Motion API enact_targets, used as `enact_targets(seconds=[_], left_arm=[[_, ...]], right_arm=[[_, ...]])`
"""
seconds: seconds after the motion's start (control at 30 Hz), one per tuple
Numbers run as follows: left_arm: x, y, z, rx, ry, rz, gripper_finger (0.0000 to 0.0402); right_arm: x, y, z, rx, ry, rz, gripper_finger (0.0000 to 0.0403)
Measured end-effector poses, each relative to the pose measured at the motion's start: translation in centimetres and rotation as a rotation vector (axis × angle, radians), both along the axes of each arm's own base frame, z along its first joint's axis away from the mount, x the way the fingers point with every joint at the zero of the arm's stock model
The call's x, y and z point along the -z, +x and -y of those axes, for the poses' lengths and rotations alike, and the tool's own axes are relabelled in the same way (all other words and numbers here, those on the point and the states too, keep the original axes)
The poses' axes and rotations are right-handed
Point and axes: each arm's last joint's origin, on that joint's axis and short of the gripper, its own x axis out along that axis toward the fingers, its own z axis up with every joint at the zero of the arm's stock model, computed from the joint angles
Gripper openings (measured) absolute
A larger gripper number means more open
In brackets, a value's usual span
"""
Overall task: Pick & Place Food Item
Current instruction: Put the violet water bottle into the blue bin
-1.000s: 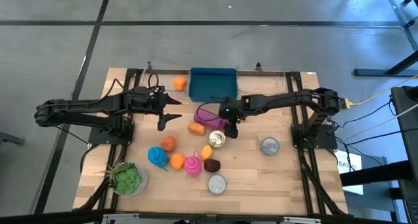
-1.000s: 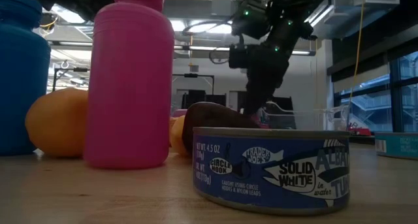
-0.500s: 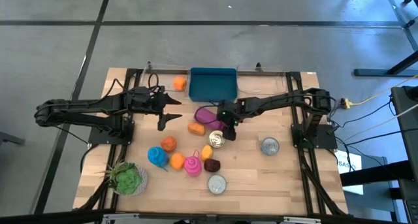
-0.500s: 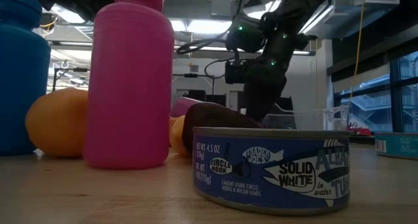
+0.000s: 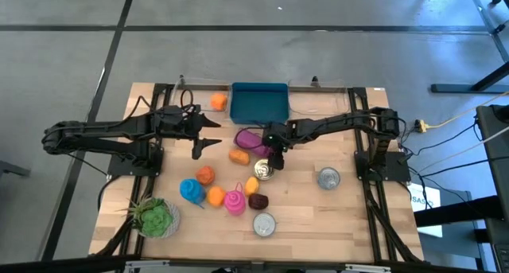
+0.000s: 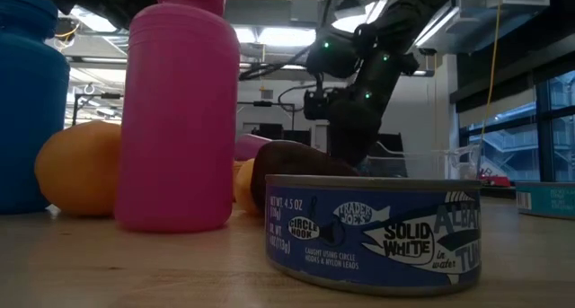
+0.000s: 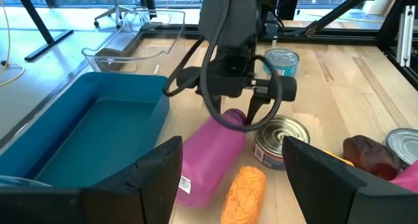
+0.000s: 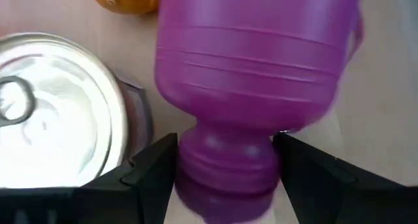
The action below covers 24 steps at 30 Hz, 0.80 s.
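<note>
Wooden table (image 5: 342,213) filling the middle of the high view, both dark arms reaching in from the sides.

Teal bin (image 5: 258,103) at top centre of the table, shown at the left of the left wrist view.

Purple bottle (image 5: 251,139) lying on its side just below the bin, slightly right of the table's centre; cap end sitting between the right gripper's (image 8: 225,165) fingers (image 8: 153,165), body filling the top of the right wrist view. Fingers spread to either side of the cap, close beside it; cannot tell whether they touch it. Right gripper hanging over the bottle in the high view, at centre top of the left wrist view.

Left gripper (image 5: 208,134) at left of centre in the high view, fingers apart, holding nothing, well clear of the items.

Green plant (image 5: 154,217) at lower left corner of the table.

Pink bottle (image 6: 180,110) upright, large at left of the low view; blue bottle (image 6: 31,101) at its far left edge.

Tuna can (image 6: 373,232) in the foreground of the low view, lower centre. Second can (image 5: 263,170) just below the purple bottle, touching or nearly so; third can (image 5: 328,177) alone toward the right.

Orange roll (image 5: 238,156) just left of the purple bottle. Orange (image 5: 218,101) at top, left of the bin. Dark red item (image 5: 258,200) beside the pink bottle at lower centre.
</note>
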Motion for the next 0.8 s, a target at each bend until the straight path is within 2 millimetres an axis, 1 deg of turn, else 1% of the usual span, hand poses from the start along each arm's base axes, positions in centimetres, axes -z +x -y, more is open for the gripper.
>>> enact_targets(seconds=[0.1,0.27,0.43,0.63,0.8], left_arm=[[0.0,0.0,0.0,0.0,0.0,0.0,0.0253],[0.0,0.0,0.0,0.0,0.0,0.0,0.0253],[0.0,0.0,0.0,0.0,0.0,0.0,0.0253],[0.0,0.0,0.0,0.0,0.0,0.0,0.0253],[0.1,0.0,0.0,0.0,-0.002,-0.008,0.0253]], right_arm=[[0.9,-0.1,0.1,0.002,-0.001,-0.038,0.0247],[1.2,-0.1,0.1,0.001,0.014,-0.043,0.0243],[1.1,-0.1,0.2,-0.002,0.015,-0.042,0.0205],[0.6,0.3,0.2,-0.022,0.014,-0.047,0.0205],[-0.5,1.0,0.3,-0.049,0.012,-0.036,0.0205]])
